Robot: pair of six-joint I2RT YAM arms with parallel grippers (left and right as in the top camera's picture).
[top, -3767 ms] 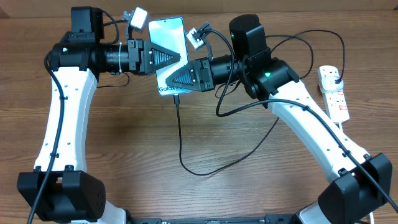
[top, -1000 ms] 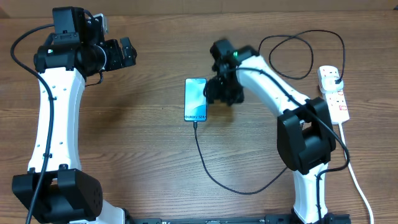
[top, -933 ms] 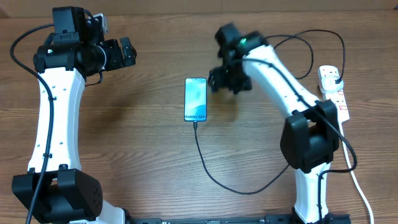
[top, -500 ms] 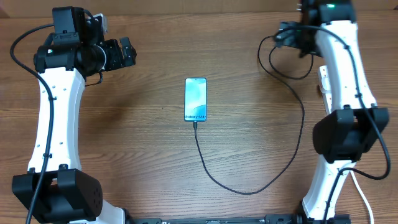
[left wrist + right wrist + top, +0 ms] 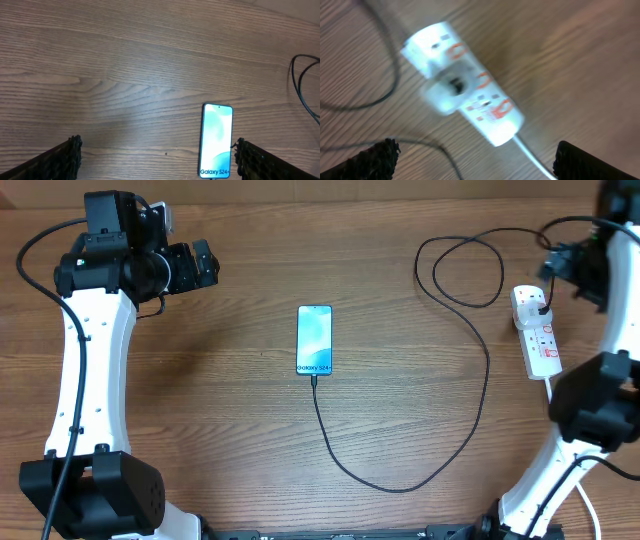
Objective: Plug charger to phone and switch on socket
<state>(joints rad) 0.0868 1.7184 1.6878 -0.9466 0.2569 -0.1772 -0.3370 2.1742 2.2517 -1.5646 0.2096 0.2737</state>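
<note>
Lowering to be done slowly: red switch (image 5: 483, 78) on socket (image 5: 470, 102) pressed squarely by one fingertip. Right gripper (image 5: 479, 159) spread wide, empty; left gripper (image 5: 159, 159) likewise.

Phone (image 5: 314, 340) flat mid-table, screen up. Black charger (image 5: 400, 485) tip at its near end, looping right to white, red-marked socket (image 5: 536, 330) far right.
</note>
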